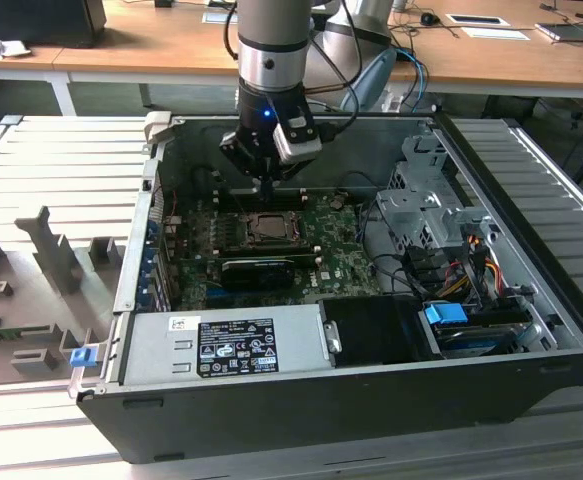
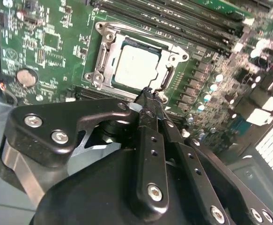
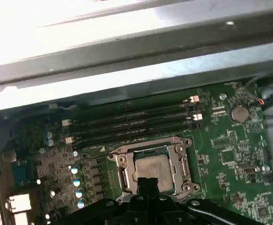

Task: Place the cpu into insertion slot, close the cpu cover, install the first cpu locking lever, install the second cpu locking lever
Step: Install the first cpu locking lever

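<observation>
The cpu (image 2: 136, 65) lies flat in the socket on the green motherboard, its pale grey top showing through the square opening of the cpu cover (image 2: 102, 60). The silvery cover frame lies down around the chip in both wrist views, cpu (image 3: 151, 168) and cover (image 3: 182, 164). My gripper (image 2: 147, 92) hangs just above the socket's near edge with its black fingers pressed together and nothing between them. In the exterior view the gripper (image 1: 268, 186) is right over the cpu (image 1: 268, 228). I cannot make out how the locking levers stand.
The open black computer case (image 1: 301, 400) lies on a slatted grey table. Memory slots (image 3: 136, 124) run beside the socket, a black card (image 1: 257, 270) lies on its other side. A drive cage (image 1: 426, 205) and cable bundle are on the exterior view's right.
</observation>
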Robot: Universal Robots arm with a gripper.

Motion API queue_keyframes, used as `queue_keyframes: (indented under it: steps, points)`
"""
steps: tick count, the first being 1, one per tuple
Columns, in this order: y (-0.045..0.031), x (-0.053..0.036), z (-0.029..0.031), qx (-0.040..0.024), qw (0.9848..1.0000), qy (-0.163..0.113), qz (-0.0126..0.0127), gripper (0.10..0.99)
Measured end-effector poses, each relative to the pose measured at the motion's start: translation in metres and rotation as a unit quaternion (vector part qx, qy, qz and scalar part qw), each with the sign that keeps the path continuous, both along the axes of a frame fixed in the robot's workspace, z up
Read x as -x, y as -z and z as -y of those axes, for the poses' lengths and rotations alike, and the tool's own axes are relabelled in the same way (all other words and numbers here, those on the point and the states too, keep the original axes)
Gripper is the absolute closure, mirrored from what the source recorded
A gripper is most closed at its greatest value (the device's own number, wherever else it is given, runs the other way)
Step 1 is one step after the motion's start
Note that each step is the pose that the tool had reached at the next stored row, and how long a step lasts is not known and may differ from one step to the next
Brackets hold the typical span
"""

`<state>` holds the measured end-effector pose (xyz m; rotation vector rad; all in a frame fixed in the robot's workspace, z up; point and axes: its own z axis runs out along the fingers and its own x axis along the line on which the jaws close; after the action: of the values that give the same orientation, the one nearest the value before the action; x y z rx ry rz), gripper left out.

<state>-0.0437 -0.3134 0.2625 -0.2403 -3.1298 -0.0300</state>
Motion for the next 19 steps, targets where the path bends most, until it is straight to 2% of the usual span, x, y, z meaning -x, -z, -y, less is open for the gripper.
queue_keyframes:
  steps: [2, 3, 7, 9, 19]
  points:
    - [0.0, 0.0, 0.0, 0.0, 0.9998, -0.021, 0.0, 0.98]
    - [0.0, 0.0, 0.0, 0.0, 0.9992, -0.039, 0.0, 0.98]
    - [0.0, 0.0, 0.0, 0.0, 0.9972, -0.075, 0.0, 0.98]
    - [0.0, 0.0, 0.0, 0.0, 0.9946, -0.104, 0.0, 0.98]
    - [0.0002, 0.0262, -0.0002, 0.0, 0.9943, -0.106, 0.0004, 0.98]
